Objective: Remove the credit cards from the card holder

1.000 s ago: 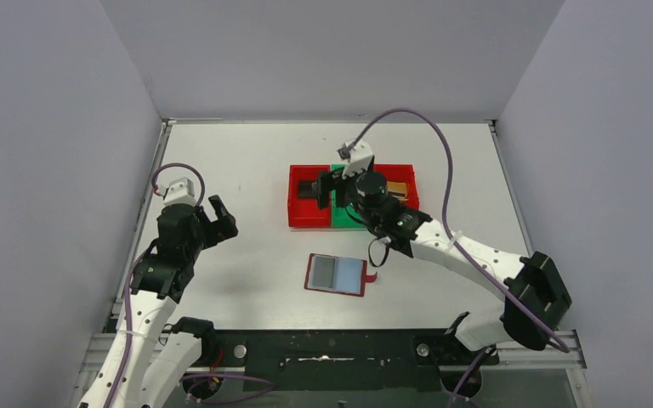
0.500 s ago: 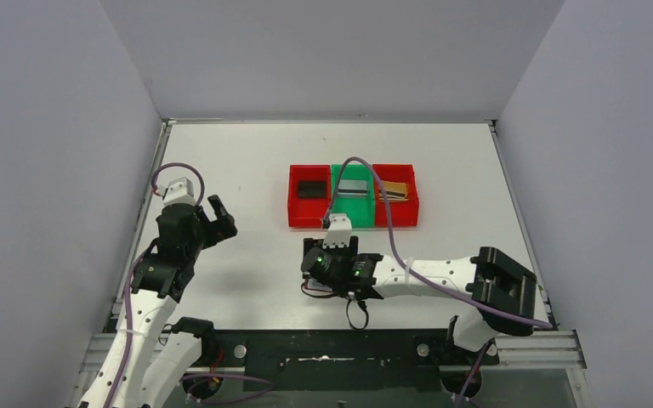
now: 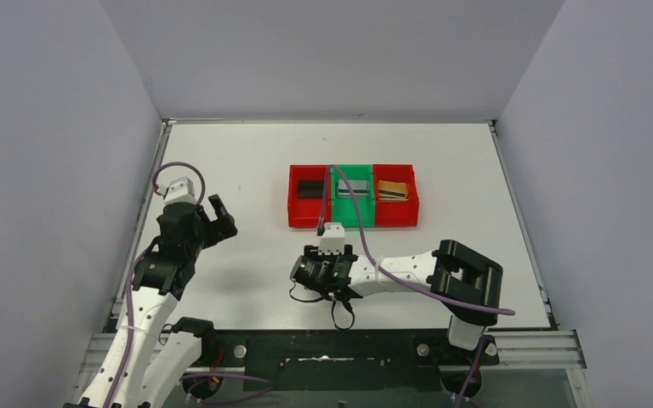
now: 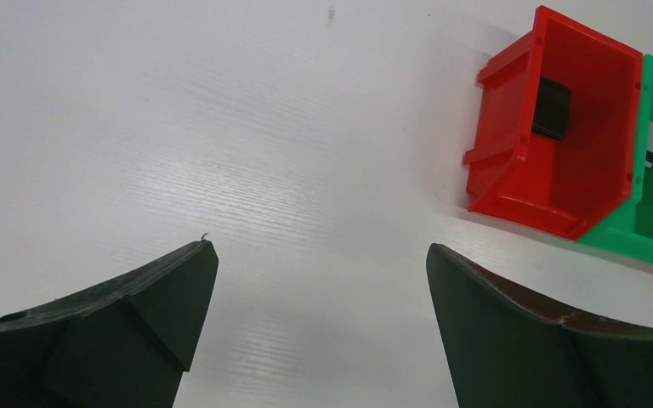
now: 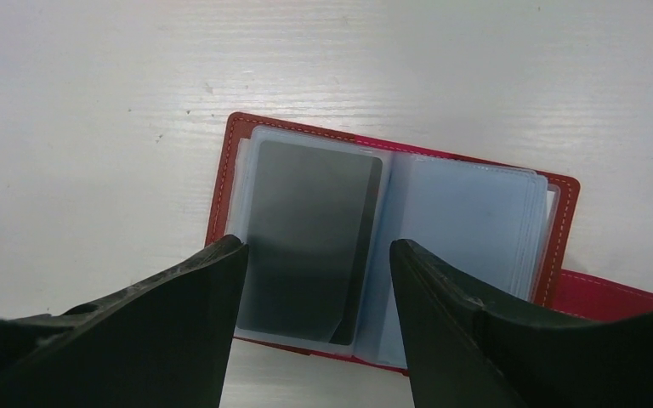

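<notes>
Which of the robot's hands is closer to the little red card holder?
The right. The right hand hangs open directly over the card holder, above a grey card. The left hand is well off to the holder's left.

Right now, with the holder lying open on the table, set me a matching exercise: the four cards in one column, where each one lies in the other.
Cards:
1. black card
2. silver card
3. gold-tan card
4. dark grey card

Places:
A. green bin
B. a clear sleeve of the open card holder
C. red bin on the right of the top view
D. red bin on the left of the top view

Pairs: 1-D, 2-A, 3-C, 4-B.
</notes>
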### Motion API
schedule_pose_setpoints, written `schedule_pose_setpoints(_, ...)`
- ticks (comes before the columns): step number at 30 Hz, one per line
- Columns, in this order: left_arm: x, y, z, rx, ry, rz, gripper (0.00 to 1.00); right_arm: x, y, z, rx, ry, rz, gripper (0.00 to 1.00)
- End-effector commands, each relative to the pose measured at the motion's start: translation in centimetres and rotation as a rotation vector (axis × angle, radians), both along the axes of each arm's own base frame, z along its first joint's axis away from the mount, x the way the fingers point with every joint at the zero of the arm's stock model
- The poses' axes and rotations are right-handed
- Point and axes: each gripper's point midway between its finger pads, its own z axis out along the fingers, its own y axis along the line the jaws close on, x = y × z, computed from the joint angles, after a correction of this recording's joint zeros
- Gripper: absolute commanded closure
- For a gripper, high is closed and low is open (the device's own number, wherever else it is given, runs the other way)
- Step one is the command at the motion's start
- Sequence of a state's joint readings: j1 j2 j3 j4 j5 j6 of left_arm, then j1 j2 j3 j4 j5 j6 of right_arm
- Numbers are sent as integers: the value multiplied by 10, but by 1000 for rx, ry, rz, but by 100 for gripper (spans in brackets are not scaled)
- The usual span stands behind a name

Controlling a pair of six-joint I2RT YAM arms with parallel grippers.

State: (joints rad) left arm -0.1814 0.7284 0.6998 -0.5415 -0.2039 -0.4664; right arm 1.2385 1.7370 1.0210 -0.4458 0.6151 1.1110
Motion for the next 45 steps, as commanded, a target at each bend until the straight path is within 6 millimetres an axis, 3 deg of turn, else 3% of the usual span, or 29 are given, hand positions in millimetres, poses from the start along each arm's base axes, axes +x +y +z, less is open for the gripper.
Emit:
schedule_pose_setpoints(1, 9, 1, 11, 1, -54, 3, 3, 7, 19, 11, 70, -34, -5, 37)
schedule_pose_setpoints(13, 9, 0, 11, -2, -53, -2, 3, 0, 4, -21, 15, 27, -48, 47)
schedule_pose_setpoints(20, 9, -2, 10, -4, -50, -10, 3, 1, 7, -14, 61, 8, -30, 54)
schedule_pose_setpoints(23, 9, -2, 9, -4, -48, -10, 3, 1, 8, -12, 82, 9, -26, 61)
schedule_pose_setpoints(26, 9, -2, 8, -3, -44, -13, 3, 1, 8, -10, 99, 4, -24, 74)
schedule_pose_setpoints(36, 9, -4, 7, -5, -39, -21, 3, 4, 11, -7, 111, 7, -8, 86)
schedule_pose_setpoints(41, 10, -4, 6, -6, -37, -25, 3, 5, 10, -4, 113, 3, -3, 100)
schedule_pose_setpoints(45, 10, -8, 8, -17, -44, -41, 3, 5, 12, 1, 139, 0, 10, 100)
